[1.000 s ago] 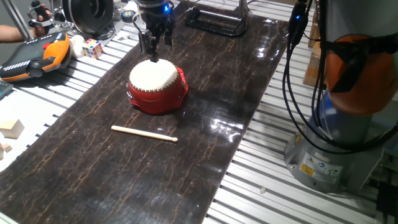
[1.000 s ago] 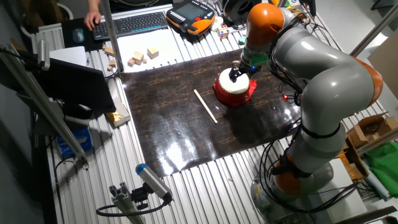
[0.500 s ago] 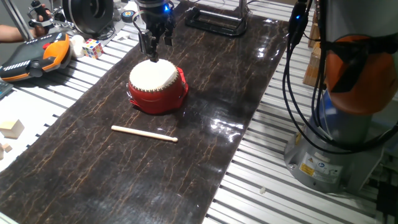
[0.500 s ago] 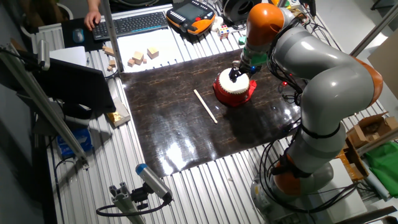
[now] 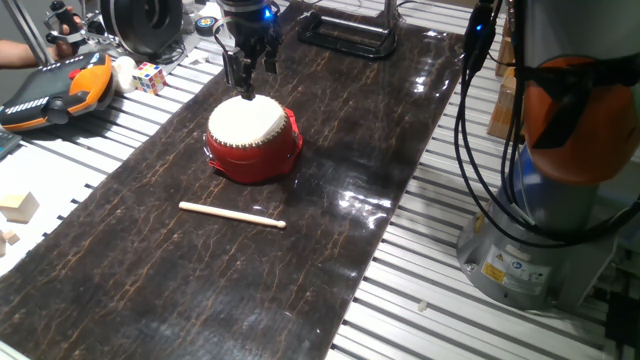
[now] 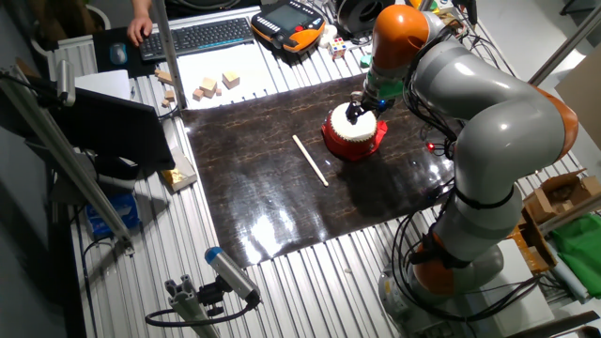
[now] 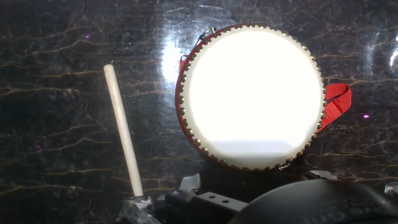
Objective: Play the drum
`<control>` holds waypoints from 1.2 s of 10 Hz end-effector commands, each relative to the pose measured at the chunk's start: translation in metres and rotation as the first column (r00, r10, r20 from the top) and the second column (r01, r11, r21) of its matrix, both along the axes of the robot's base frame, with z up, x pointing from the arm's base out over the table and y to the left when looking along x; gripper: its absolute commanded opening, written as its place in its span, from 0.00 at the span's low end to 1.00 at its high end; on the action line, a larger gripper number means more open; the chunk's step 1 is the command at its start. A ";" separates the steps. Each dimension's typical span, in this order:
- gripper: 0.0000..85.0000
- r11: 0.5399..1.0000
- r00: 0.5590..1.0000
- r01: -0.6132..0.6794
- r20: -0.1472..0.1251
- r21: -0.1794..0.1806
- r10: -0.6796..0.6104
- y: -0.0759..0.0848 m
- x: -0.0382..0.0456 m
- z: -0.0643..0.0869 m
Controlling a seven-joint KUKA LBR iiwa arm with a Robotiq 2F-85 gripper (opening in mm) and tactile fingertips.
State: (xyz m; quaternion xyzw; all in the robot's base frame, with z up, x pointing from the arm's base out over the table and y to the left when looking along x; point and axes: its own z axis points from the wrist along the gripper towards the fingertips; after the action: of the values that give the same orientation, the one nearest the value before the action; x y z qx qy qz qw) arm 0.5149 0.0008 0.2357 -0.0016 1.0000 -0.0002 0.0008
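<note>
Small squat round drum (image 5: pixel 253 140) with glossy red body and cream-white flat skin, upright on the dark marbled mat (image 5: pixel 330 190), toward its far end. Directly over the skin's far edge, black two-finger gripper (image 5: pixel 243 80), fingers wide open, clasping nothing; the tips are well clear of the skin. Risks, by judgement: off-centre strike near the studded rim, tipping or sliding the light drum on the glossy mat; too hard a push, denting the skin. Thin pale wooden stick (image 5: pixel 232 215) flat on the mat, well apart from the drum, untouched. Red strap loop (image 7: pixel 336 101) at the drum's side, a possible snag.
</note>
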 end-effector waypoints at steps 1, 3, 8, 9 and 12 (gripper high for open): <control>0.01 0.971 0.941 -0.208 -0.293 -0.114 0.168 0.000 0.0000 0.000; 0.01 0.971 0.941 -0.208 -0.293 -0.114 0.168 0.000 0.0000 0.000; 0.01 0.971 0.940 -0.214 -0.292 -0.109 0.175 0.000 0.0000 0.000; 0.01 0.970 0.939 -0.219 -0.293 -0.108 0.179 0.000 0.0000 0.000; 0.01 0.972 0.942 -0.207 -0.290 -0.110 0.168 0.000 -0.0001 0.000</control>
State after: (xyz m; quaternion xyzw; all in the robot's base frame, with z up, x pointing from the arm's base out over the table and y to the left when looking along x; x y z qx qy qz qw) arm 0.5148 0.0005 0.2359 -0.0953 0.9832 -0.0700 -0.1392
